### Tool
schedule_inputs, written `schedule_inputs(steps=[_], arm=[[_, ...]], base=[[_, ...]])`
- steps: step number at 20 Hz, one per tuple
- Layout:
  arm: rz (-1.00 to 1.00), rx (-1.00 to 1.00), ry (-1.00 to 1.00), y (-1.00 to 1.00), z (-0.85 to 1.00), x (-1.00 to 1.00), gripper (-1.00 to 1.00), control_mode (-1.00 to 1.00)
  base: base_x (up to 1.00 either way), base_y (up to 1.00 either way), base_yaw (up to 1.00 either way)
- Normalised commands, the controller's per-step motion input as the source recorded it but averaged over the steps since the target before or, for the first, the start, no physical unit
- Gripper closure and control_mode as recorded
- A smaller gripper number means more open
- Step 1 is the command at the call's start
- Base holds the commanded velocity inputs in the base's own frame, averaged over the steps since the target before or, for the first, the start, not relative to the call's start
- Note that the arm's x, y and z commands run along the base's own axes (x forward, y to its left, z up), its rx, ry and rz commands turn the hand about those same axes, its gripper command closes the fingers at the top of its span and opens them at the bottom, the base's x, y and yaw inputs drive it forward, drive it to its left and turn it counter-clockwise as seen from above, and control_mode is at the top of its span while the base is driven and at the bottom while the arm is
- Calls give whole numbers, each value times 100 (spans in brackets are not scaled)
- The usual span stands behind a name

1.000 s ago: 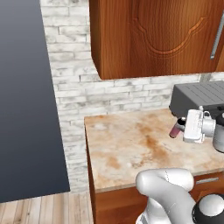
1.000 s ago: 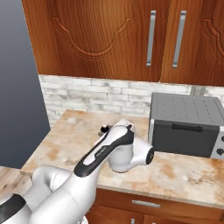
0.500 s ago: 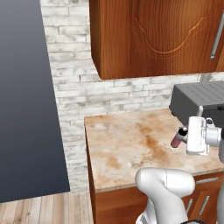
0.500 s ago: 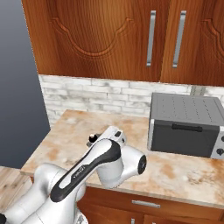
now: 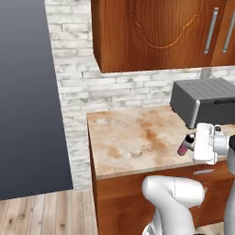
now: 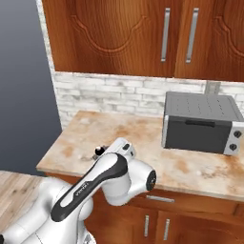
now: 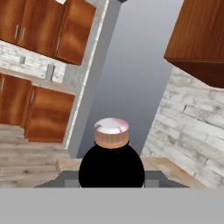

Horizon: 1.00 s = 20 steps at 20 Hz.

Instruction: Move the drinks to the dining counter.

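In the left base view, the gripper was seen at the right edge of the frame, clamped on a small pink bottle with a black shoulder and a small pale cap. Compared with a second before, the hand had drawn down the frame, away from the grey toaster oven and out towards the front edge of the marble counter, with the bottle held clear of the surface. This was judged to mean that the pick-up was done and the carry to the dining counter had begun. The bottle's long axis was tilted, but nearer upright than lying, with the cap towards the upper right at the hand and the pink body pointing down to the left. In the right base view, the black shoulder was seen at the centre left, at the tip of the folded arm, above the counter's front edge; the pink body could not be made out there. In the hand view, the bottle was seen at the lower centre, standing up in the frame, its pale pink cap on top of its dark shoulder.
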Motion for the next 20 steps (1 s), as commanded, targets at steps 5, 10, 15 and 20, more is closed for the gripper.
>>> schedule_inputs(steps=[5,10,15,20], arm=[[0,0,0,0,0,0,100,100],[0,0,0,0,0,0,100,100],[0,0,0,0,0,0,100,100],[0,0,0,0,0,0,100,100]], base=[[-88,-29,-8],[-40,-33,-42],[-38,-23,-52],[-27,-9,-53]])
